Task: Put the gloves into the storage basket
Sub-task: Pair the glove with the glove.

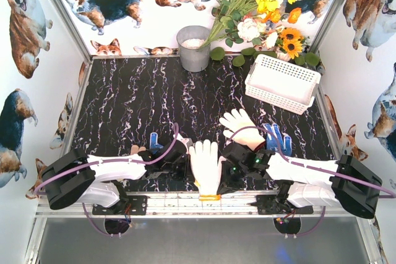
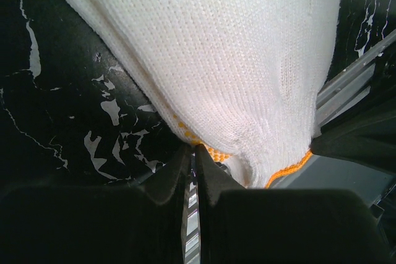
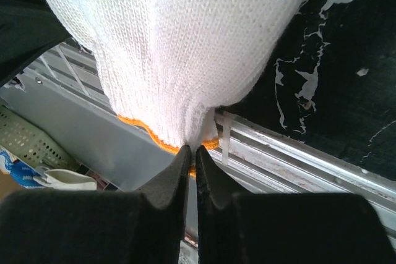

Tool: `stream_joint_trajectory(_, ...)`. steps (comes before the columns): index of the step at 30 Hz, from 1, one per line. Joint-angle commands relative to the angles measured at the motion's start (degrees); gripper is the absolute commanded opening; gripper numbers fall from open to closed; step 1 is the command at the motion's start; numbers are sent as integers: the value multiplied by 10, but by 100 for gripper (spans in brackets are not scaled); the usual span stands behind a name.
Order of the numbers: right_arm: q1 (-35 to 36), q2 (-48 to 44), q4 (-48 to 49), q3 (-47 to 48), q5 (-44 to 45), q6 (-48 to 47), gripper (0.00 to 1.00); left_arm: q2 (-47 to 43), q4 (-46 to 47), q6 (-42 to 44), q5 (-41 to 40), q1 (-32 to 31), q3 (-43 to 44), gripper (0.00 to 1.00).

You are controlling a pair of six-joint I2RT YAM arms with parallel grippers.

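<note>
Glove: white knit, you see it at near counter edge.
Left jaws: closed, pinching its cuff.
Right jaws: closed on same cuff.

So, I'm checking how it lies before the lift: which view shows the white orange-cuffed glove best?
Top external: the whole white glove shows, fingers pointing away, cuff between the left gripper and right gripper. The wrist views show only close-up knit and orange cuff edge at each one's shut fingertips.
</note>
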Motion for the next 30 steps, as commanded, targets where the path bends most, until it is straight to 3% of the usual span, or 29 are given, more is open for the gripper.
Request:
stream_joint_trajectory(1,11,-7,11,25,-10,-3,1,5,-41,9,-32,4,-19,0)
stream_joint_trajectory(21,55,61,58,37,-10,16,4,-19,-47,6,-42,4,-23,0)
stream_joint_trajectory(26,62,64,54,44,-6,14,13,-46,-56,6,-50,4,-22,0)
stream_joint_trajectory(30,62,40,16,63,18,5,27,-91,-97,7,-73,5,-8,16)
